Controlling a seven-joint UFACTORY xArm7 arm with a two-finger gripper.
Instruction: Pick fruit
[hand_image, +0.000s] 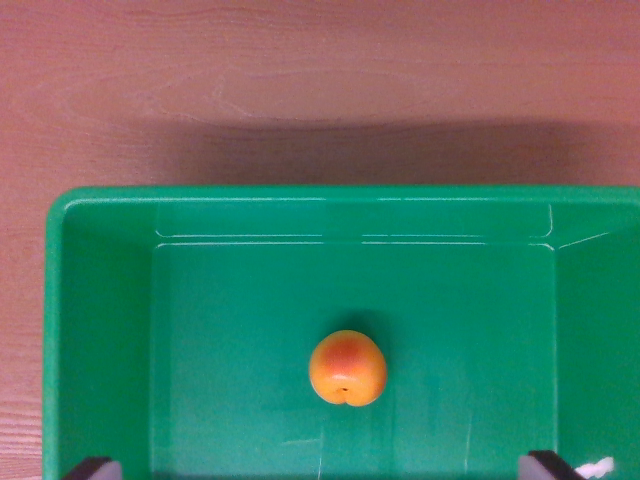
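Wrist view, looking straight down into a green bin (100, 330) that rests on a wooden bench (300, 90). A single fruit (348, 368), orange with a reddish blush and a shallow cleft on its near side, lies alone on the bin floor, slightly below the centre of the frame and well apart from every wall; nothing touches or crowds it, so it can be approached from any side. The far rim of the bin runs across the middle of the frame and the left rim stands at the wrist view's left, while the right wall runs off the frame edge. The tool (325, 472) shows only as two dark fingertips at the bottom corners, one at the wrist view's left (95, 468) and one at the right (553, 466). They stand far apart, spread wide open, with nothing between them, and they hold nothing. This wide setting suits a round object: it leaves clearance on both flanks during a descent. The fruit lies roughly midway between the two fingertips in the left-right sense but farther up the frame, so by judgement the task is at the approach stage and the grasp is not yet made. The rounded, smooth skin may roll under an off-centre pinch.
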